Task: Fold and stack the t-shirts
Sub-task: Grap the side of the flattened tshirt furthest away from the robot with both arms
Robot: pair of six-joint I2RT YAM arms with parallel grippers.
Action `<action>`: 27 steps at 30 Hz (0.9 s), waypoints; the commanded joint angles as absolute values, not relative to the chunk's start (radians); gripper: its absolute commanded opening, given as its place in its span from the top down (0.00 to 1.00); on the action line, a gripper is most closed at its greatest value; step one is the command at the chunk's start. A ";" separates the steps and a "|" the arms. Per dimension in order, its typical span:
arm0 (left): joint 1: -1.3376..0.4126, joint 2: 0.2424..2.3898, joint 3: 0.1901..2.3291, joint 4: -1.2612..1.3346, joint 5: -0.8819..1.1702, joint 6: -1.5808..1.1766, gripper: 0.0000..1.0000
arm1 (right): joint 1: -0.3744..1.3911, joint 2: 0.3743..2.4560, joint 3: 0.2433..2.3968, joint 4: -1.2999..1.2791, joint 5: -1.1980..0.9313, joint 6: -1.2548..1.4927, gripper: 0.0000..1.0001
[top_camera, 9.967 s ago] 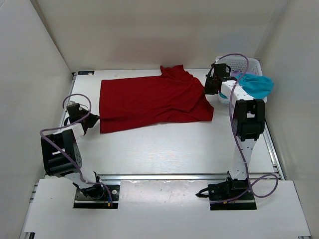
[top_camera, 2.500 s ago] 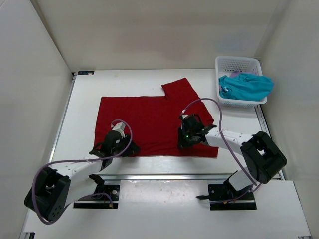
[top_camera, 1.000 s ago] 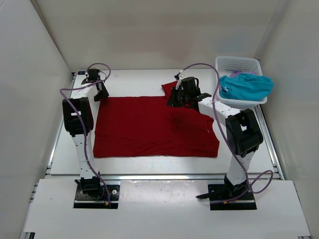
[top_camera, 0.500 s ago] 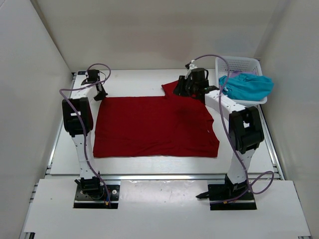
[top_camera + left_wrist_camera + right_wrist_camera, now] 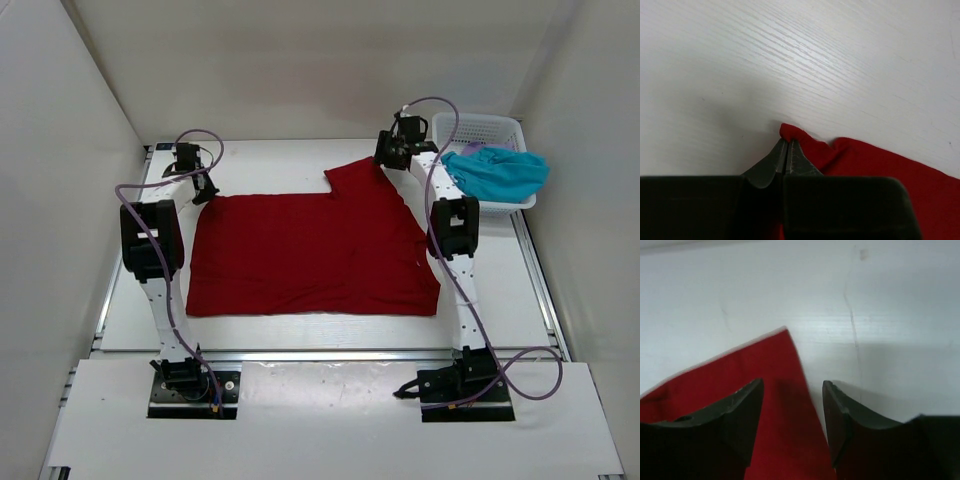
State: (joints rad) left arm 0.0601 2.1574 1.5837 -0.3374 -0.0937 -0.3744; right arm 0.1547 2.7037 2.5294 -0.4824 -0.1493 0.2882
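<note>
Fingers [image 5: 765, 167] of our left gripper [image 5: 786, 146] are pressed together. Their tips meet on a small puckered corner of the red t-shirt [image 5: 310, 250]. In the left wrist view the cloth bunches right at the tips, so we read that corner as pinched between them. From above, this gripper sits at the shirt's upper left corner, toward the left side of the white table [image 5: 260, 165].

Our right gripper [image 5: 792, 400] has its fingers spread wide. In the right wrist view the pointed end of the sleeve [image 5: 775, 370] lies flat on the table, running up through the gap between the two fingers to a tip just beyond them. We cannot tell whether the fingers touch the cloth. From above, this gripper is at the upper right of the shirt, over the sleeve that juts toward the top of the frame.

The shirt itself lies spread flat across the middle of the table, its lower hem toward the left of the frame.

At the upper right stands a white basket [image 5: 478, 125], just beside the right gripper. A teal garment [image 5: 505, 172] is heaped in it and spills over its right rim.
</note>
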 commanded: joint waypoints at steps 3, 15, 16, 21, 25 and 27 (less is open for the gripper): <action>0.058 2.091 1.580 -0.307 -0.069 -0.383 1.00 | 0.112 2.703 2.541 -0.534 -0.273 0.336 0.48; 0.052 2.074 1.595 -0.305 -0.044 -0.391 1.00 | 0.133 2.798 2.589 -0.463 -0.431 0.459 0.52; 0.049 2.068 1.592 -0.302 -0.043 -0.393 1.00 | 0.136 2.799 2.589 -0.462 -0.431 0.463 0.52; 0.054 2.062 1.578 -0.290 -0.038 -0.402 1.00 | 0.143 2.803 2.600 -0.460 -0.440 0.463 0.66; 0.046 2.051 1.559 -0.279 -0.035 -0.400 1.00 | 0.144 2.800 2.651 -0.472 -0.407 0.456 0.92; 0.041 2.052 1.565 -0.290 -0.031 -0.399 1.00 | 0.144 2.778 2.658 -0.457 -0.391 0.456 0.99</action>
